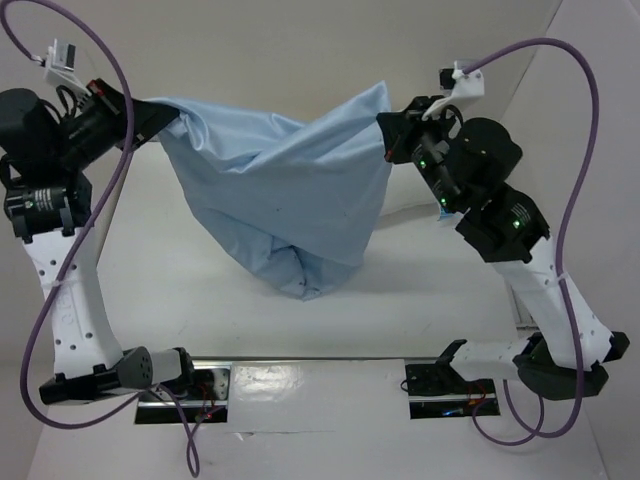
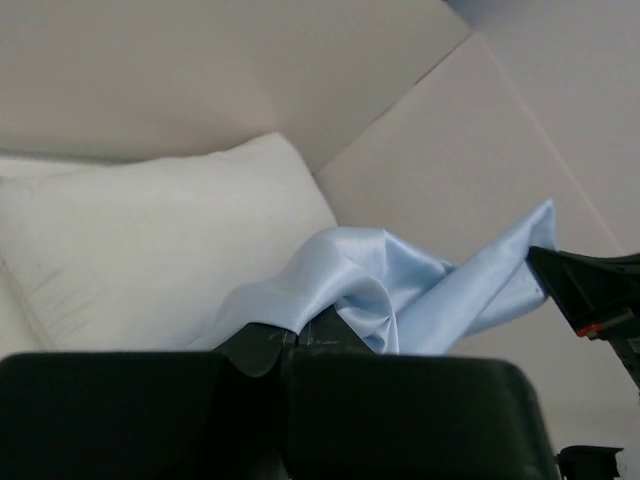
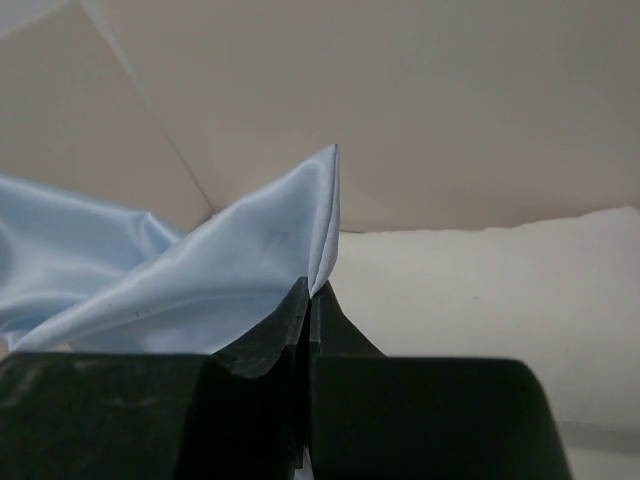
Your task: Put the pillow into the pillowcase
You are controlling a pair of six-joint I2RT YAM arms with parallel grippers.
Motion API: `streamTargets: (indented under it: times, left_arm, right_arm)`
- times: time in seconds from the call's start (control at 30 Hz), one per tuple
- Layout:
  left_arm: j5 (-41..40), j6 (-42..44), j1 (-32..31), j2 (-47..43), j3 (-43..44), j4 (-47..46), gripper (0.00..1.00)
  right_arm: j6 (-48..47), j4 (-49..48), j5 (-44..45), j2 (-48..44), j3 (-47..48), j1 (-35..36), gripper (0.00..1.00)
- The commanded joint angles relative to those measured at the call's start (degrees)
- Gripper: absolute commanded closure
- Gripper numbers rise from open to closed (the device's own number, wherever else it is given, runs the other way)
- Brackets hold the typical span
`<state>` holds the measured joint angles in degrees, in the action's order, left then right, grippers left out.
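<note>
**Pillowcase strung up, pillow not yet inside**

Item: pillowcase (image 1: 285, 190), pale blue and wrinkled, hung between two arms, its belly sagging to the table (image 1: 320, 440).

Grips: left end effector (image 1: 148, 115) pinched shut on the pillowcase's left top corner. Right end effector (image 1: 392, 135) clamped shut on its right top corner, a thin fold of edge in the jaws.

Pillow (image 2: 150, 250): white and plump, lying just behind the pillowcase, wholly outside it.

Risks, as I judge them: the mouth looks twisted and collapsed, so the pillow could jam at entry. Either pinch may have caught both layers, sealing the opening. The slick cloth could slip free if pulled taut.

Surroundings: plain white table. White panel walls (image 1: 300, 40) behind the pillowcase. Purple cables (image 1: 590, 150) loop beside it.
</note>
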<state>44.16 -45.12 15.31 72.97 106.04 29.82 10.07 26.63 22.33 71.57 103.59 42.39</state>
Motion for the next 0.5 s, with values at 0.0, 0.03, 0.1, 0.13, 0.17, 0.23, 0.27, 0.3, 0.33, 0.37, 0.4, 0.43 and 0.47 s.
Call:
streamTargets:
  times: [0.0, 0.03, 0.1, 0.13, 0.17, 0.23, 0.27, 0.3, 0.33, 0.37, 0.4, 0.43, 0.47]
  left_arm:
    - [4.26, -1.72, 1.03, -3.88, 7.84, -4.42, 1.0]
    - [4.27, -1.2, 1.04, -3.89, 9.26, -3.47, 1.0]
    - [3.74, -0.58, 1.04, -5.02, 12.85, -2.84, 1.0]
    - [3.04, 0.03, 1.04, -5.03, 13.49, -2.23, 1.0]
    - [1.82, 0.04, 1.04, -6.42, 14.01, -2.23, 1.0]
    - [0.32, 0.04, 1.04, -7.05, 14.54, -2.23, 1.0]
    - [-0.39, 0.04, 1.04, -7.05, 15.33, -2.23, 1.0]
    - [-1.61, 0.04, 1.04, -7.05, 17.69, -2.23, 1.0]
    - [-2.32, 0.04, 1.04, -6.53, 18.93, -2.23, 1.0]
    - [-3.02, 0.04, 1.04, -6.52, 20.33, -2.23, 1.0]
    - [-4.77, 0.04, 1.04, -6.0, 21.65, -2.23, 1.0]
    - [-5.66, -0.57, 1.04, -6.0, 23.41, -2.75, 1.0]
    - [-6.36, -1.28, 1.04, -6.0, 23.42, -3.36, 1.0]
  right_arm:
    - [0.66, -0.35, -2.28, -3.26, 1.78, -0.12, 1.0]
    - [0.66, -0.96, -3.33, -4.06, 2.4, -0.12, 1.0]
    - [0.13, -1.49, -4.21, -5.56, 3.97, -0.12, 1.0]
    - [0.13, -1.5, -4.22, -5.56, 4.51, -0.12, 1.0]
    - [-0.48, -1.5, -4.22, -5.56, 5.91, -0.12, 1.0]
    - [-0.49, -2.11, -4.84, -6.27, 6.45, -0.12, 1.0]
    - [-0.49, -2.11, -4.84, -6.96, 6.97, -0.12, 1.0]
    - [-0.49, -3.07, -4.84, -7.75, 6.98, -0.12, 1.0]
    - [-0.49, -3.77, -4.84, -7.76, 8.54, -0.12, 1.0]
    - [-0.49, -3.78, -4.23, -7.76, 9.51, -0.12, 1.0]
    - [-1.01, -3.26, -4.22, -7.76, 10.92, -0.12, 1.0]
    - [-1.01, -1.69, -4.22, -7.76, 14.15, -0.12, 1.0]
    - [-1.01, -1.06, -4.22, -7.76, 15.49, -0.12, 1.0]
